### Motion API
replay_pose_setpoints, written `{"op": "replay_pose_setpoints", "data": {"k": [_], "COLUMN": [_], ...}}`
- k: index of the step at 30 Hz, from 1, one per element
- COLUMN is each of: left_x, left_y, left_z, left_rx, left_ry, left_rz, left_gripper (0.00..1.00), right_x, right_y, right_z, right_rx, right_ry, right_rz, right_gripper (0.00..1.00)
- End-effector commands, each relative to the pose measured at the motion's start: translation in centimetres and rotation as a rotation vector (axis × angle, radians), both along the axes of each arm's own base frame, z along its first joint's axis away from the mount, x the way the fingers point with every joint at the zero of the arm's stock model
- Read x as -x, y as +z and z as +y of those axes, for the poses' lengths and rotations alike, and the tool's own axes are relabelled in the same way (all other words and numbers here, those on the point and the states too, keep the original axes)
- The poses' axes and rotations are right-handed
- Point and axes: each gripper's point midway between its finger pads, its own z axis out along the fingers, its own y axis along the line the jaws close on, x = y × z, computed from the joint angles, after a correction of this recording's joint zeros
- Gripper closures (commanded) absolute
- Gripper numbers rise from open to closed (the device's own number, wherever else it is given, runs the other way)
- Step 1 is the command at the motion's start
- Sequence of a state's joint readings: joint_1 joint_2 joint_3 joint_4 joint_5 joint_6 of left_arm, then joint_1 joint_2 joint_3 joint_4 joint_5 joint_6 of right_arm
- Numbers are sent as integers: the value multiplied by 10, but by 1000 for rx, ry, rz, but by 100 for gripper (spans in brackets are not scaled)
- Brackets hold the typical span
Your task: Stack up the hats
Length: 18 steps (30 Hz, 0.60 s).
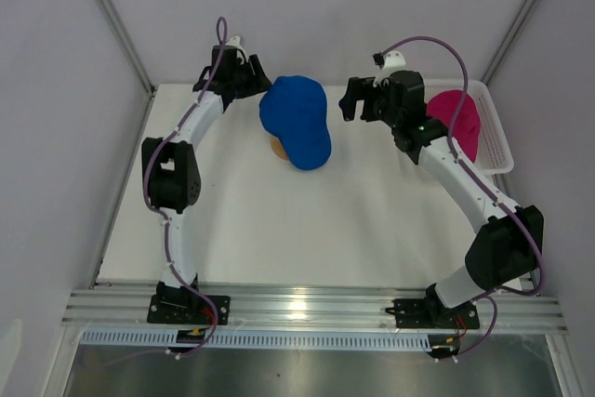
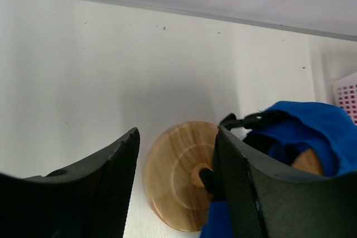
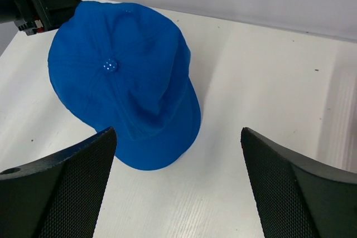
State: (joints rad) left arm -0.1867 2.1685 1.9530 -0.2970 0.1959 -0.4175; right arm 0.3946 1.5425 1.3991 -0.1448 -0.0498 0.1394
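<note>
A: Start at the near edge. What's there?
B: Both arm bases, the arms reaching away over the table [image 1: 307,230].
A: Where's the blue hat [image 1: 297,121]?
B: Past mid-table, toward the far edge. Crown up, brim pointing to the near edge. It's draped over the wooden stand [image 2: 178,174], whose tan wood shows at the hat's near-left side.
A: And the left tool [image 1: 249,73]?
B: At the hat's far-left side, released, gripping nothing. Wrist view: one finger [image 2: 240,182] lies close by the hat's back strap. Can't tell if they touch.
A: The right tool [image 1: 356,99]?
B: Just right of the hat, apart from it. Spread wide, nothing held.
A: Far right corner?
B: White basket [image 1: 497,141] with pink hat [image 1: 456,118] fabric inside, partly behind the right arm. One hat or two, can't tell.
</note>
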Motion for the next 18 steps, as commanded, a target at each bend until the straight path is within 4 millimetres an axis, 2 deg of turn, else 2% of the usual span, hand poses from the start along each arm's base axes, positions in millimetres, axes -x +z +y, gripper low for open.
{"op": "replay_pose_setpoints", "data": {"k": [1, 2, 4, 5, 7, 8, 9, 15, 18], "left_x": [-8, -7, 1, 3, 14, 16, 21, 33, 35], "left_y": [-2, -6, -24, -17, -37, -28, -38, -57, -54], "left_z": [9, 7, 10, 10, 14, 16, 18, 22, 29], "left_rx": [-28, -34, -50, -48, -55, -53, -58, -97, -112], "left_ry": [61, 63, 82, 87, 103, 116, 118, 146, 179], "left_rz": [0, 8, 45, 27, 47, 24, 38, 76, 78], "left_gripper": [39, 43, 45, 45, 45, 45, 45, 45, 43], "right_x": [8, 6, 6, 6, 4, 3, 1, -7, -6], "right_y": [22, 24, 18, 17, 8, 5, 1, -19, -22], "right_z": [-15, -20, -21, -20, -19, -19, -20, -40, -47], "right_rx": [0, 3, 2, -1, 4, 5, 11, -2, -7], "right_ry": [-48, -78, -84, -84, -83, -87, -95, -197, -215], "right_rz": [-55, -63, -51, -46, -24, -15, -4, 78, 96], "right_gripper": [4, 4, 4, 4, 3, 3, 3, 1, 1]}}
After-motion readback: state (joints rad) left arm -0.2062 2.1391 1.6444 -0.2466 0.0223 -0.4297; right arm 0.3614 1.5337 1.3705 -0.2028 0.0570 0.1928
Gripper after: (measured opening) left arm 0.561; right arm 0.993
